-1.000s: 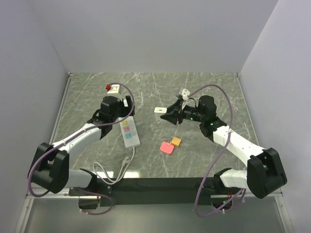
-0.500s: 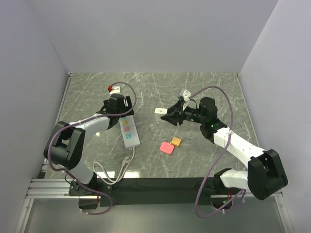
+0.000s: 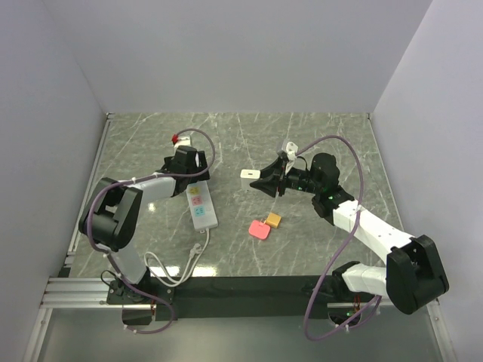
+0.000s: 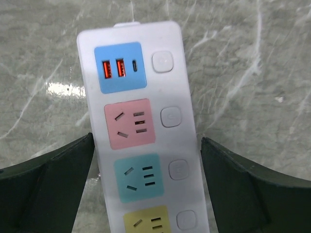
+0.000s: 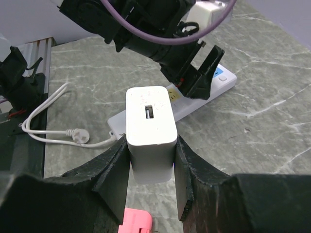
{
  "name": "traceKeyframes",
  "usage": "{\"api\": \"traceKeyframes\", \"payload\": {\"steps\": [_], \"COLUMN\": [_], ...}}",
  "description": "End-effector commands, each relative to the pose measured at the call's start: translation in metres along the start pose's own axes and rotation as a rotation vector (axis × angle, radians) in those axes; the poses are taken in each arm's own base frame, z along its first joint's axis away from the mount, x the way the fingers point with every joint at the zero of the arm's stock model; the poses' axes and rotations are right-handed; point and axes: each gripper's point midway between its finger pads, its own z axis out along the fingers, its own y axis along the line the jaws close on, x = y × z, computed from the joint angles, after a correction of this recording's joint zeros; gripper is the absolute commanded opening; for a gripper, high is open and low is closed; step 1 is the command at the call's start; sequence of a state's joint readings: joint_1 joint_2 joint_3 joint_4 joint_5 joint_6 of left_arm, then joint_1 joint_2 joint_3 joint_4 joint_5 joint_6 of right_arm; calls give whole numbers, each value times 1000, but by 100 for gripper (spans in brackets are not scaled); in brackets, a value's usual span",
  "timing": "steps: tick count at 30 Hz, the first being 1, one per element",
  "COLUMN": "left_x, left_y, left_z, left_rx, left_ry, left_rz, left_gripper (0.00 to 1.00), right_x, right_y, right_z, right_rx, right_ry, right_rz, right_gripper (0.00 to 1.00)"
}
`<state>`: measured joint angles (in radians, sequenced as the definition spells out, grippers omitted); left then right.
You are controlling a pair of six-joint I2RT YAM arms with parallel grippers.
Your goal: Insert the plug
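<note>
right wrist and top external show usb slot [image 5: 148,113] on plug [image 5: 150,145]

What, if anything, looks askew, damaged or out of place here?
Nothing damaged or spilled. The white power strip with coloured sockets lies flat inside the open left gripper; the white boxy charger sits square in the right gripper. Only a small pink piece and an orange piece, loose mid-table, seem unrelated.

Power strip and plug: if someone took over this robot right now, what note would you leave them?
Left gripper: open, straddling the power strip, not clamping it.
Right gripper: shut on the white plug, held off the table, apart from the power strip.
Done: plug picked up.
Left to do: steady the power strip, push the plug into a socket.
</note>
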<state>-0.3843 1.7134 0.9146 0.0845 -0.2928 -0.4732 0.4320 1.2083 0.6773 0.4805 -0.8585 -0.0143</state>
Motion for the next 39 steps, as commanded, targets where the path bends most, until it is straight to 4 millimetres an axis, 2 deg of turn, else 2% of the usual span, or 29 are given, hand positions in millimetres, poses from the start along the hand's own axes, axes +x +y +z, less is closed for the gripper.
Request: {"api": "traceKeyframes", "payload": {"steps": [1, 5, 8, 18, 25, 30, 34, 39], "left_x": [-6, 0, 5, 39, 64, 89, 103, 100], "left_y": [-4, -4, -9, -47, -87, -106, -115, -114], "left_z": [4, 5, 6, 1, -26, -46, -68, -74], "left_rx": [3, 5, 35, 183, 353, 470, 574, 585], "left_ry": [-4, 12, 27, 101, 140, 187, 196, 171], "left_rz": [-4, 12, 29, 92, 137, 200, 224, 218], "left_gripper": [96, 95, 90, 81, 78, 78, 78, 84], "right_x": [-22, -23, -23, -19, -12, -5, 7, 14], "right_y": [6, 6, 6, 2, -8, -19, -31, -42], "right_z": [-1, -1, 0, 4, 5, 7, 7, 6], "right_rx": [-20, -23, -26, -27, 25, 78, 139, 209], "right_ry": [-69, -70, -68, -55, -57, -58, -50, -68], "right_rz": [-65, -66, -64, -50, -48, -15, 11, 32], "right_gripper": [0, 0, 0, 0, 0, 0, 0, 0]}}
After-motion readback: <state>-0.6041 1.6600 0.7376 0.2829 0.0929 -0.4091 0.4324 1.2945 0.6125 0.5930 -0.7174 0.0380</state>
